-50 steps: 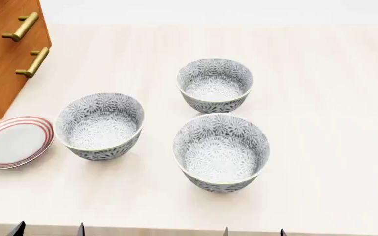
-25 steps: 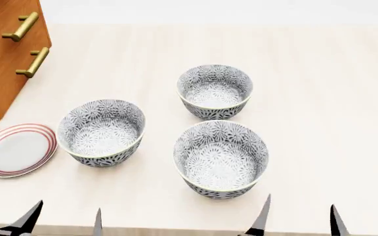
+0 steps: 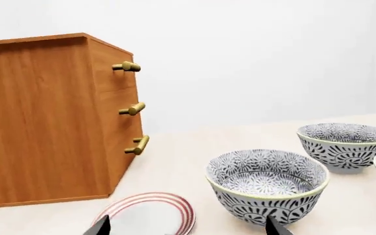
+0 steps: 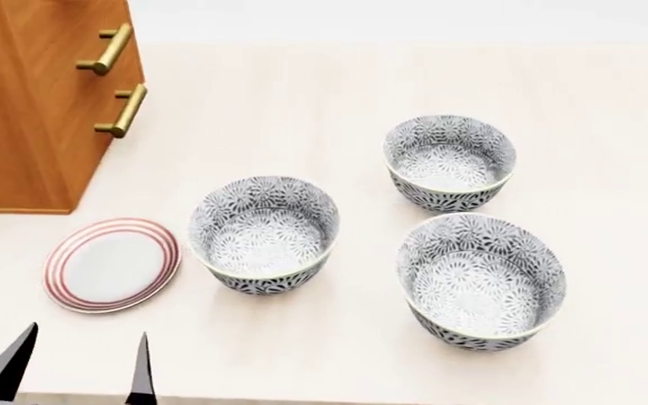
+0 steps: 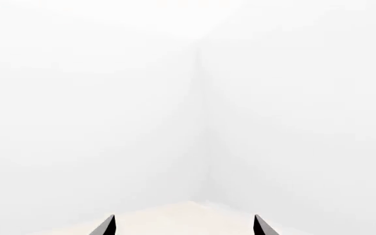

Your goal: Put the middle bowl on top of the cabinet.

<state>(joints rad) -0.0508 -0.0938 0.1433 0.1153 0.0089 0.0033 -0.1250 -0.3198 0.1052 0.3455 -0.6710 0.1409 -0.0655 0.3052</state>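
While both grippers, left gripper (image 4: 77,371) and right gripper (image 5: 183,226), stand wide and empty, the middle bowl (image 4: 264,233) sits mid-table beside the plate (image 4: 111,265), near the cabinet (image 4: 34,101).

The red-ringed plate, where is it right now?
In the head view the plate lies flat at the table's left, just in front of the cabinet and beside the leftmost bowl.
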